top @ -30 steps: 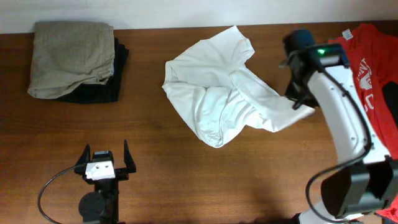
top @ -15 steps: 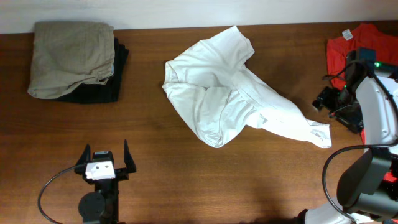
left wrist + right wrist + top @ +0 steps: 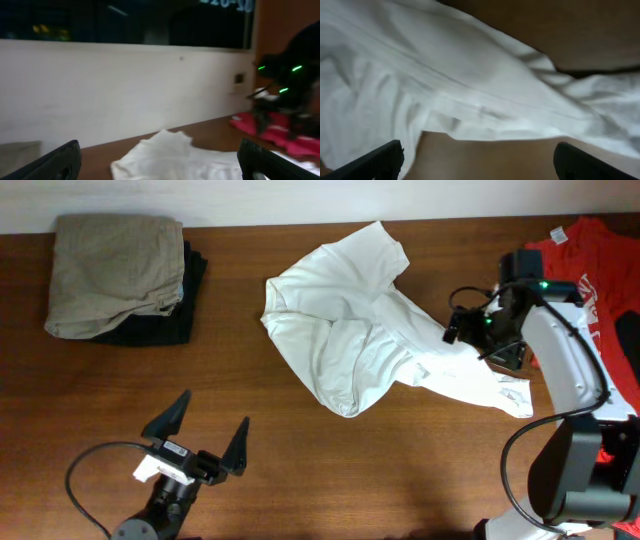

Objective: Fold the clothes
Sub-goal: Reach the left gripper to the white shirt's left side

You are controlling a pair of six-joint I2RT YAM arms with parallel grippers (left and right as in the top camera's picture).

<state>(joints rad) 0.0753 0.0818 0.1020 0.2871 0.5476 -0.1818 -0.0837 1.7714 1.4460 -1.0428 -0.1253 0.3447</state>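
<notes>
You've a white T-shirt (image 3: 350, 330), likely limp and light, crumpled beside the red T-shirt (image 3: 590, 255), so with right gripper (image 3: 458, 330) over its stretched-out end and left gripper (image 3: 217, 407) well away, both gaping empty, pinch a seam or hem corner.

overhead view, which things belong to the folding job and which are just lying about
Job in hand:
- white T-shirt, crumpled at mid-table
- right hand, open, above the shirt's right edge
- left hand, open, clear of the shirt

Lying about:
- khaki garment
- black garment under it
- red T-shirt
</notes>
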